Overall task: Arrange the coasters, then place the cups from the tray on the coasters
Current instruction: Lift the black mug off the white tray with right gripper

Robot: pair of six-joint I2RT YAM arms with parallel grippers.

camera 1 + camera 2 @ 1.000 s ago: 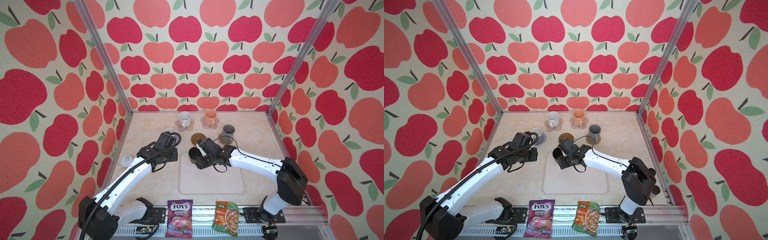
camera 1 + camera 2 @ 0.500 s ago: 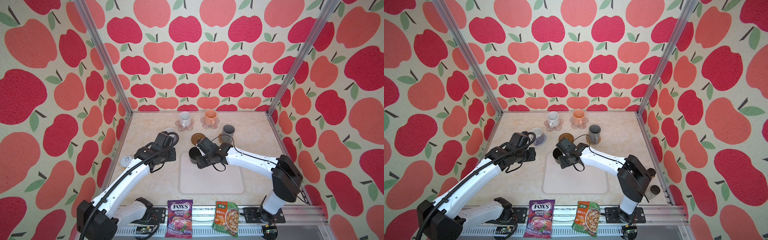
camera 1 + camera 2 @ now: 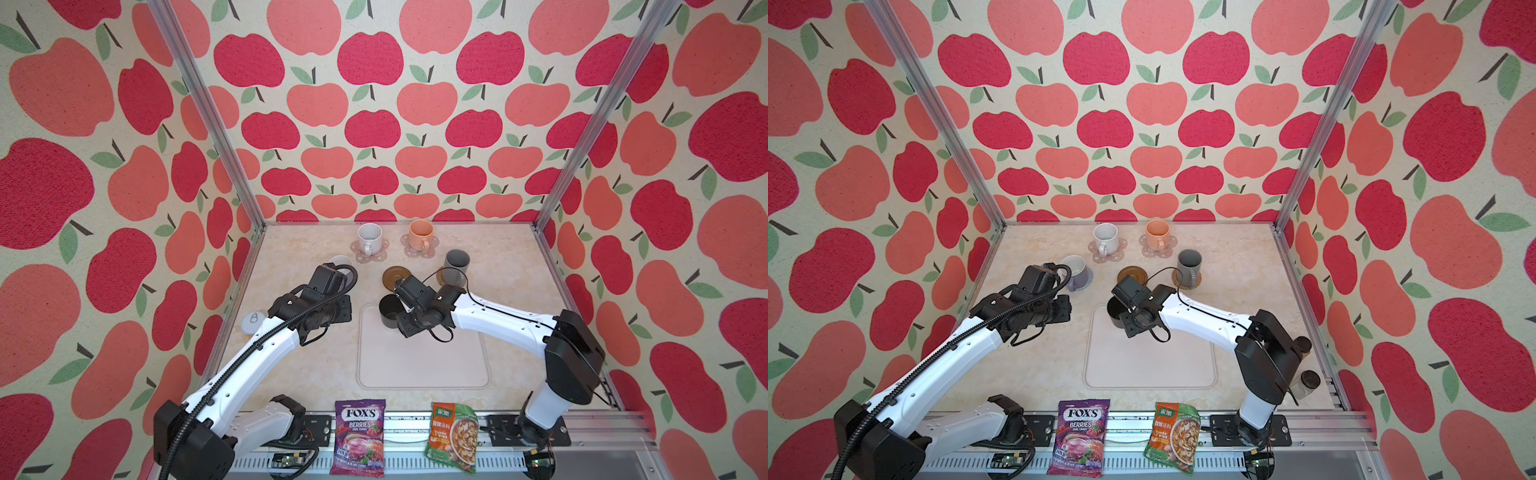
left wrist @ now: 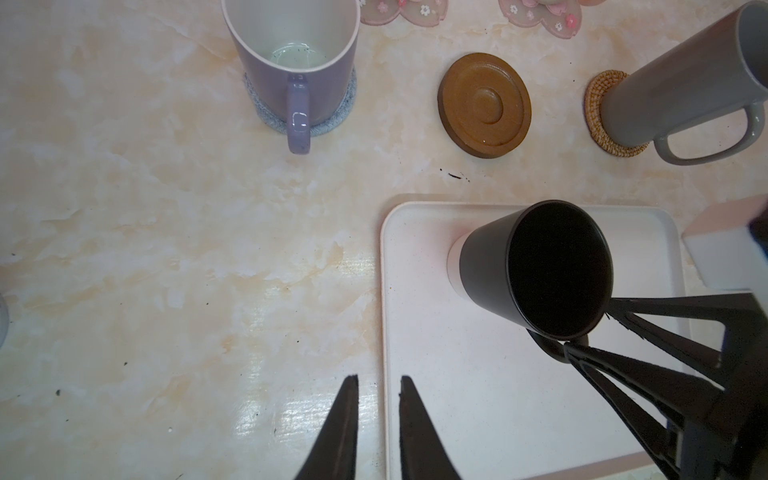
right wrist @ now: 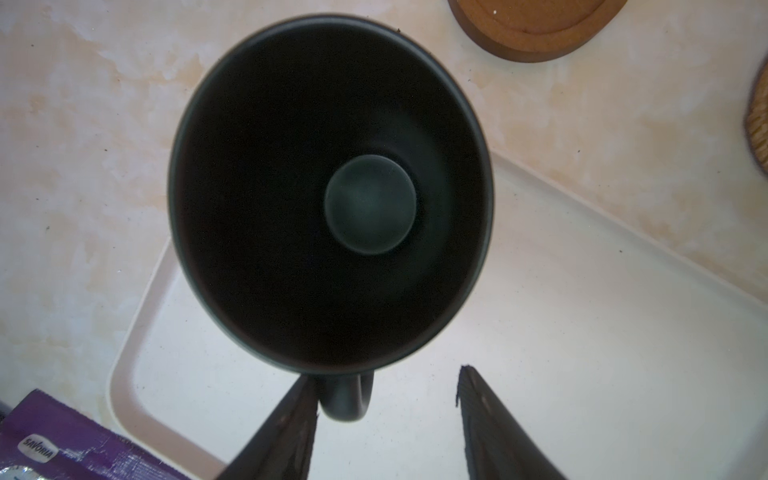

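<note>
Final transfer in hand: the tray (image 3: 419, 361) is bare but for the black cup (image 3: 390, 311), upright in its 11 o'clock corner. The right claw (image 5: 386, 380) sits astride the cup's handle (image 5: 347, 395), jaws half spread, one finger right beside the loop and the other apart from it, so nothing is gripped yet. The left claw (image 4: 379, 379) hangs by the tray's 10 o'clock corner, pinched almost closed and holding nothing.

On this reading, the next move calls for the right jaws to close on the handle. A level lift and a short carry toward 12 o'clock would then reach the brown coaster (image 3: 395, 276), the one mat left bare, just beyond the tray's rim. The cup needs to land centred without shoving the disc.

Apple-print walls (image 3: 374, 124) close in the pale marbled surface (image 3: 299, 374) on three sides. Four cups sit placed in an arc:
- The lavender cup (image 3: 1077, 278) is on the woven coaster (image 4: 259, 110) at 10 o'clock.
- The white cup (image 3: 370, 239) and peach cup (image 3: 420, 233) are on pink coasters (image 3: 381, 252) at 12.
- The grey cup (image 3: 456, 262) is on the rattan coaster (image 4: 598, 104) at 1.

A candy bag (image 3: 359, 440) and a food packet (image 3: 453, 436) lie along the 6 o'clock edge.
</note>
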